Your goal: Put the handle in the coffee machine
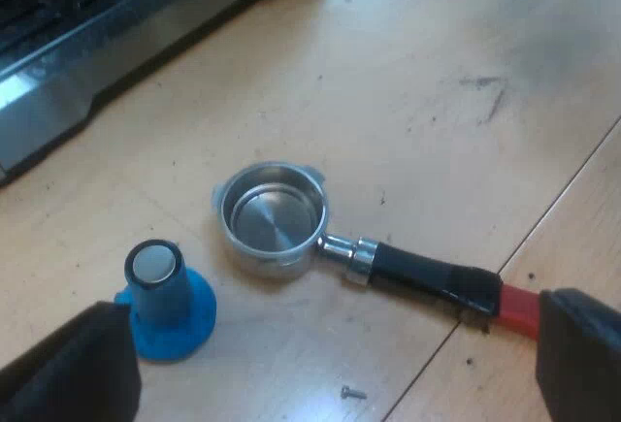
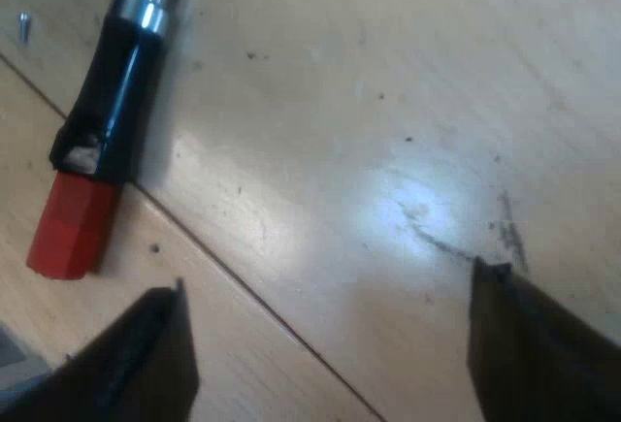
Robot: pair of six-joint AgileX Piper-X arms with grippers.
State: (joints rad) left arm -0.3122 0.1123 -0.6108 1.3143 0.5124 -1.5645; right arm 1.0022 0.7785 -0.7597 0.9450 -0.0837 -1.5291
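Your right pincer (image 2: pixel 328 281) sat released, gripping nothing, beside the holder (image 2: pixel 121 92) lying loose on the bench (image 2: pixel 388 102), so closing there would've grabbed air or nudged it sideways.

Landmark: metal holder (image 1: pixel 272 218), lying flat on the table (image 1: pixel 437 73), basket mouth up.

Beyond the basket: bare wood runs up to the espresso machine (image 1: pixel 78 63), whose low front edge closes that side.

Beside the basket, away from the handle (image 1: pixel 427 276): blue tamper (image 1: pixel 165 301) stands upright, near but apart, with only a narrow gap between them.

Along the handle: clear wood on both flanks, save one screw (image 1: pixel 353 393) near the dark part (tiny, lying flat).

Around the red end (image 2: pixel 73 223): open wood, nothing touching it.

Left gripper (image 1: pixel 330 354): fingers spread wide, one by the blue tamper, one by the red end. Right gripper (image 2: pixel 330 335): fingers wide apart over bare wood near the red end.
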